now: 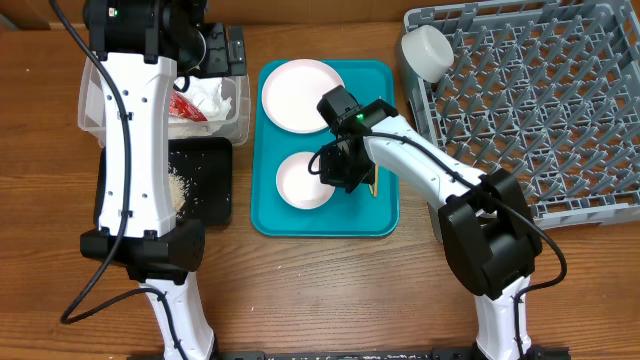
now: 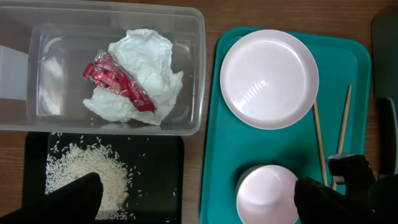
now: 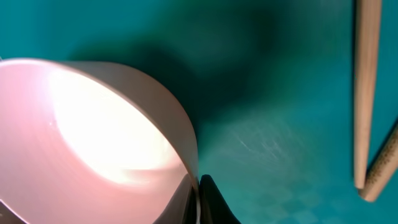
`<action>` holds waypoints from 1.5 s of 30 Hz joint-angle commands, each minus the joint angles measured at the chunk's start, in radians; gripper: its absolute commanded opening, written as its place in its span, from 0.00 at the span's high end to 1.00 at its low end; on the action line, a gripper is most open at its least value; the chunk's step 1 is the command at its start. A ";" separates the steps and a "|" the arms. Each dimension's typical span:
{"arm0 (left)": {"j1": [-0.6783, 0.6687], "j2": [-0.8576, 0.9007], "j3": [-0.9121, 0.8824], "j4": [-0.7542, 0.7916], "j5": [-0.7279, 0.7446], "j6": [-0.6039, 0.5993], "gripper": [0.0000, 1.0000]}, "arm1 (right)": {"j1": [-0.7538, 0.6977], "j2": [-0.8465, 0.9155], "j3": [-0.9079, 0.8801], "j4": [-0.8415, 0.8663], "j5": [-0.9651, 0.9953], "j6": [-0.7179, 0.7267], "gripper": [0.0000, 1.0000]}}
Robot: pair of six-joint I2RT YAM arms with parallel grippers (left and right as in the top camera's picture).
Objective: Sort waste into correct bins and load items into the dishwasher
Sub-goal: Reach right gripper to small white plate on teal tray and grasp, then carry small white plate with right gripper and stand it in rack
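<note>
On the teal tray (image 1: 325, 225) a small white bowl (image 1: 303, 182) has my right gripper (image 1: 340, 170) shut on its right rim. In the right wrist view one finger is inside the bowl (image 3: 81, 137) and one outside, pinching the wall at the gripper (image 3: 198, 186). The large plate (image 1: 300, 95) lies at the tray's far end, and two chopsticks (image 2: 318, 137) lie along its right side. The red wrapper (image 2: 115, 81) and white napkin (image 2: 146, 62) sit in the clear tub (image 2: 199, 74). Rice (image 2: 87, 174) lies in the black tray (image 2: 155, 168). My left gripper (image 2: 199, 202) hangs open and empty above the bins.
The grey dish rack (image 1: 530, 100) fills the right side, with a white cup (image 1: 425, 52) lying in its far-left corner. The left arm's white link (image 1: 135, 130) hangs over the tub and black tray. Bare wood surrounds the teal tray.
</note>
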 commanded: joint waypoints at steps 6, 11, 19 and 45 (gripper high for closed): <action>-0.007 -0.013 0.015 0.002 -0.002 -0.010 0.00 | -0.051 -0.187 0.128 -0.181 0.296 -0.007 0.96; -0.007 -0.013 0.015 0.002 -0.002 -0.010 0.00 | -0.078 -0.394 0.223 -0.339 0.687 0.005 0.96; -0.007 -0.013 0.015 0.002 -0.002 -0.010 0.00 | -0.087 -0.565 0.222 -0.380 1.140 0.003 0.96; -0.007 -0.013 0.015 0.002 -0.002 -0.010 0.00 | -0.172 -0.186 -0.190 0.055 1.632 -0.019 0.96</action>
